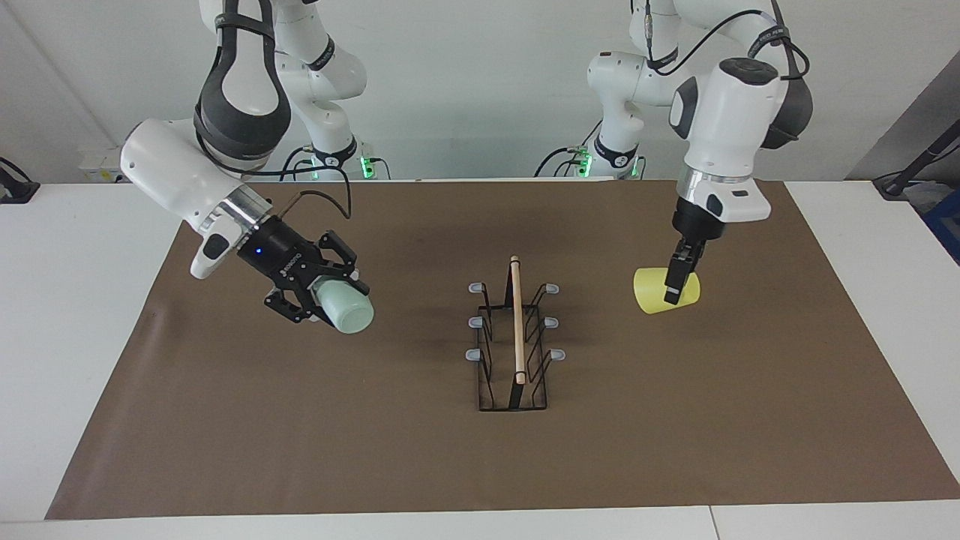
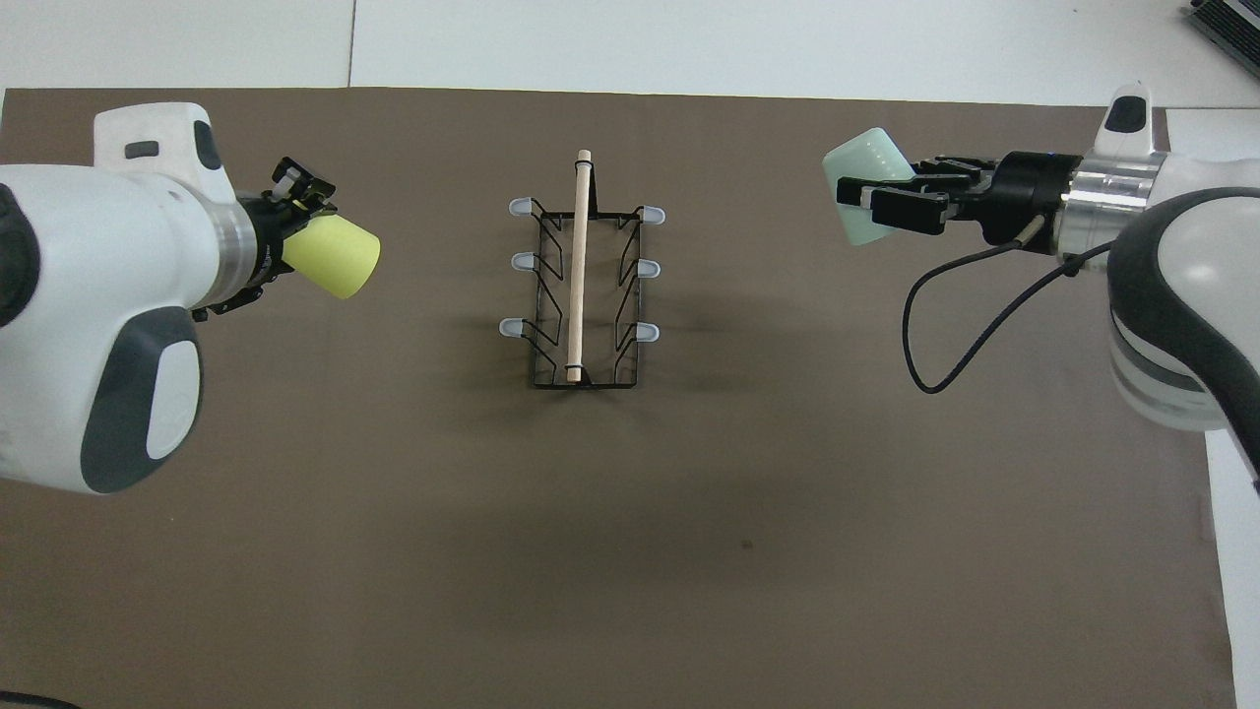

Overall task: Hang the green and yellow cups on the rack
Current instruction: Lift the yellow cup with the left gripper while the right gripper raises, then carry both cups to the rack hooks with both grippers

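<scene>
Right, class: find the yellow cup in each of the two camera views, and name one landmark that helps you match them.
Facing view: the yellow cup is right of centre, held in the left hand, beside the rack.
Overhead view: the yellow cup is left of centre, held up at the left arm's end of the table.
Shared landmark: the rack's wooden rod, mid-table in both.

Two glossy white jointed robot arms with dark grey rounded joint caps, brushed silver wrist rings, black two-finger left gripper (image 1: 673, 289) and black linked-finger right gripper (image 1: 319, 296), loose black cables looping along the wrists, green lights at the bases
</scene>
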Controlling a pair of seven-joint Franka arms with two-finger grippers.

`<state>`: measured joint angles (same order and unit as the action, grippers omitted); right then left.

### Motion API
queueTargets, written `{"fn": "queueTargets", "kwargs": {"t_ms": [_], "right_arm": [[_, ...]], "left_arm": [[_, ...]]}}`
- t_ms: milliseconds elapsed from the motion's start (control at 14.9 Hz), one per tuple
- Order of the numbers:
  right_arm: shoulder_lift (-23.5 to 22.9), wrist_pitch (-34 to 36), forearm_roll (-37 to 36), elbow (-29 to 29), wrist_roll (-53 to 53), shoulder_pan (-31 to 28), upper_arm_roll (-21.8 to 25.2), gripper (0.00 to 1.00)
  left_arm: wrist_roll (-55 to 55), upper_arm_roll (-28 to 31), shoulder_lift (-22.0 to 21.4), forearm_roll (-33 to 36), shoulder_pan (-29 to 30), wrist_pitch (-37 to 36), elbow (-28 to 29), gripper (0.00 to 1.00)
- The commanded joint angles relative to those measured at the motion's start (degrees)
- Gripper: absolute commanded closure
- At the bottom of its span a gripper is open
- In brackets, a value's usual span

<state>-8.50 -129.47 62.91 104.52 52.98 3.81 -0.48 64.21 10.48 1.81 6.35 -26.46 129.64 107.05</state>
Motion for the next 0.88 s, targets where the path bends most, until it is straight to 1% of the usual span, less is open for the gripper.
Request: {"fn": "queueTargets", "kwargs": {"t_ms": [0, 135, 202, 404, 471, 606, 740, 808], "right_arm": [[5.4, -3.9, 10.5, 8.5, 12.1, 0.8, -0.4, 1.0], [7.7, -6.0, 20.0, 13.0, 20.5, 2.9, -0.5, 1.0], [9.0, -8.1, 24.1, 15.7, 25.6, 3.9, -0.5, 1.0], [12.4, -12.9, 38.9, 21.6, 37.5, 10.0, -0.5, 1.0], [13.5, -13.2, 43.7, 24.0, 42.3, 11.6, -0.5, 1.0], [14.6, -13.1, 54.1, 27.1, 52.9, 13.8, -0.5, 1.0], [15.0, -13.2, 65.1, 29.0, 59.8, 17.6, -0.5, 1.0], [14.7, -12.8, 69.6, 29.4, 64.9, 17.8, -0.5, 1.0]], "left_arm": [[2.1, 0.9, -1.5, 7.8, -4.7, -0.6, 1.5, 1.0], [2.1, 0.9, -1.5, 12.0, -7.8, -1.0, 1.6, 1.0], [2.1, 0.9, -1.7, 13.5, -9.4, -1.8, 1.7, 1.0], [2.7, 0.7, -2.2, 16.3, -13.5, -2.6, 3.2, 1.0], [4.1, 0.7, -2.2, 19.0, -14.7, -1.7, 4.1, 1.0], [10.5, 0.6, -1.8, 24.0, -16.2, 0.9, 5.2, 1.0], [13.2, 0.5, -1.9, 26.0, -17.6, 2.1, 6.8, 1.0], [14.9, 0.6, -1.8, 26.2, -18.2, 2.7, 7.1, 1.0]]}}
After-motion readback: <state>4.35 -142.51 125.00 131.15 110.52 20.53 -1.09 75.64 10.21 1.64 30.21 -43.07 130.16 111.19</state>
